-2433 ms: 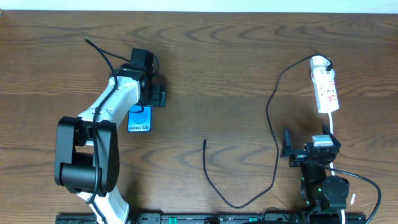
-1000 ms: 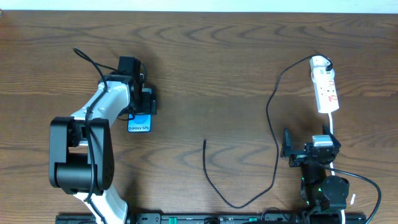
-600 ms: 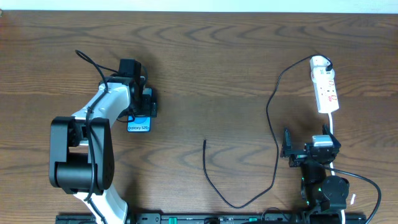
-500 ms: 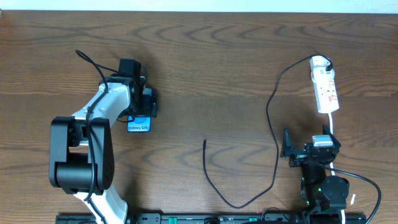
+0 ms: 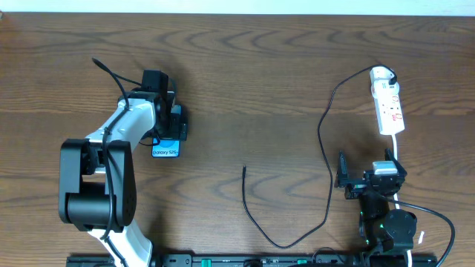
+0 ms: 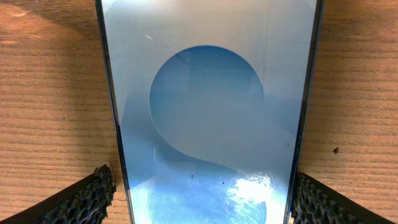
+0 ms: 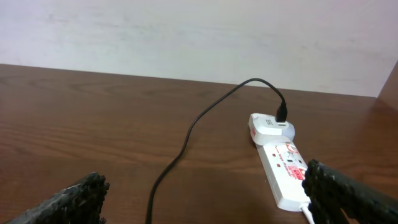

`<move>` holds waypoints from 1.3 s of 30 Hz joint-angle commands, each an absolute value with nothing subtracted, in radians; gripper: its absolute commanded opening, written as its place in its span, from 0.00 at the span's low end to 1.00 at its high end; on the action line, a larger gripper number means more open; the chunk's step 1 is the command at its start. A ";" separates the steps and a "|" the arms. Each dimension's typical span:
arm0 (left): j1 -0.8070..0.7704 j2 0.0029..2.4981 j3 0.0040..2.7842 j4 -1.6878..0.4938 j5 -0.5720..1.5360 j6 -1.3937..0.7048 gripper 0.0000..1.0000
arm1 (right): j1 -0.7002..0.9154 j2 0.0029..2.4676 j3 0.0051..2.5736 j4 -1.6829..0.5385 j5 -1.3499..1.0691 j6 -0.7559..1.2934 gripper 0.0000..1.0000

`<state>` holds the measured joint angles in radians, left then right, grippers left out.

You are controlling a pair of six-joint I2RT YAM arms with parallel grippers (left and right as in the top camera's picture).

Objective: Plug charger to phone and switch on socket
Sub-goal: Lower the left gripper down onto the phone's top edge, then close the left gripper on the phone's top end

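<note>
Phone [image 6: 208,112] lies flat on the bench [image 5: 260,89] between the left fingers [image 6: 87,199], grip impossible to tell; right fingers [image 7: 68,202] spread wide near the socket [image 7: 283,171], charger [image 5: 324,148] trailing from it to mid-bench.

Left side, at nine o'clock of the overhead view: my left arm [image 5: 128,124] has white shell links and bulky black joint housings [image 5: 93,185]. A thin black cable [image 5: 111,68] loops off its wrist. My left gripper [image 6: 204,202] carries black finger pads [image 6: 84,200] with a ribbed, honeycomb-like texture.

Right side, at five o'clock: my right arm [image 5: 382,204] is black throughout, with a pale grey block [image 5: 384,169] on top and a small green light [image 5: 380,225]. My right gripper [image 7: 205,199] has the same black textured pads [image 7: 68,202].
</note>
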<state>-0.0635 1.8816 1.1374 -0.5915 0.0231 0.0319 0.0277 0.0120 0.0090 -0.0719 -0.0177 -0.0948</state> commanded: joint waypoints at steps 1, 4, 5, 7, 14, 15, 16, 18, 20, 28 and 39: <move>-0.065 1.892 1.122 -0.583 0.015 0.051 0.91 | 0.036 0.005 0.006 -0.075 -0.006 -0.083 0.99; -0.065 1.892 1.122 -0.572 0.015 0.053 0.91 | 0.036 0.005 0.006 -0.075 -0.006 -0.083 0.99; -0.065 1.892 1.122 -0.570 0.015 0.053 0.91 | 0.036 0.005 0.006 -0.075 -0.006 -0.083 0.99; -0.065 1.892 1.122 -0.570 0.015 0.053 0.91 | 0.036 0.005 0.006 -0.075 -0.006 -0.083 0.99; -0.065 1.892 1.122 -0.562 0.028 0.048 0.91 | 0.036 0.005 0.006 -0.075 -0.006 -0.083 0.99; -0.065 1.892 1.122 -0.560 0.039 0.049 0.91 | 0.036 0.005 0.006 -0.075 -0.006 -0.083 0.99; -0.065 1.892 1.122 -0.558 0.046 0.048 0.91 | 0.036 0.005 0.006 -0.075 -0.006 -0.083 0.99; -0.067 1.892 1.122 -0.558 0.044 0.052 0.91 | 0.036 0.005 0.006 -0.075 -0.006 -0.083 0.99; -0.069 1.892 1.122 -0.558 0.045 0.052 0.91 | 0.036 0.005 0.006 -0.075 -0.006 -0.083 0.99; -0.078 1.892 1.121 -0.554 0.045 0.052 0.93 | 0.036 0.005 0.006 -0.075 -0.006 -0.083 0.99; -0.078 1.892 1.116 -0.551 0.045 0.052 0.95 | 0.036 0.005 0.006 -0.075 -0.006 -0.083 0.99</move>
